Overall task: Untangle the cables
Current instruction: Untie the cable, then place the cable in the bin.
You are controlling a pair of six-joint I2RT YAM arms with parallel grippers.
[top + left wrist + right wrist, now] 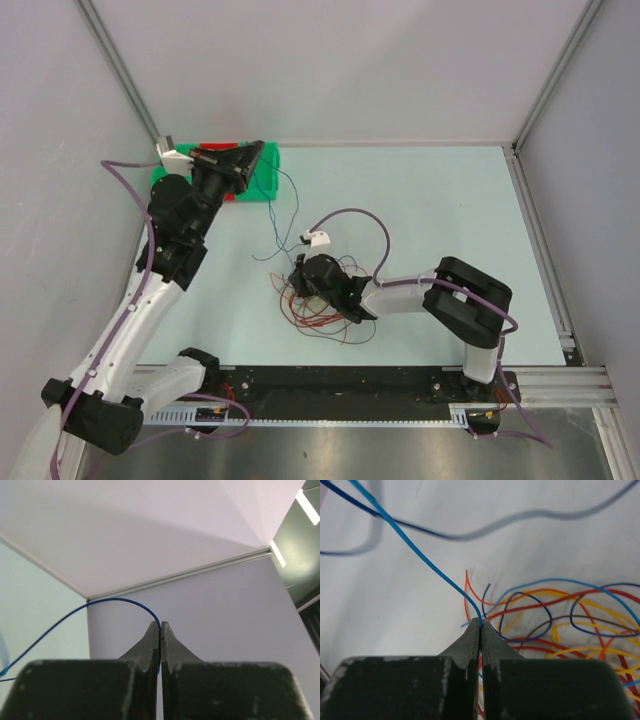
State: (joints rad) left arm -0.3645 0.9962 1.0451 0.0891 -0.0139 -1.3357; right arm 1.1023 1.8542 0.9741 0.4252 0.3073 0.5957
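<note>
Both arms are on a blue cable (117, 599) here. The left gripper (159, 626), out by the green block (160, 180) at the far left of the table (430, 200), has its fingers pinched fully together on it. The right gripper (480, 624) sits over the tangle of cables (322, 312) mid-table, fingers likewise clamped on a blue strand. They look like 2 different ones, hanging slack between them. The smart play: the right anchors low, the left draws away slowly, watching for red and yellow loops riding along. Ease off if the heap drags.
</note>
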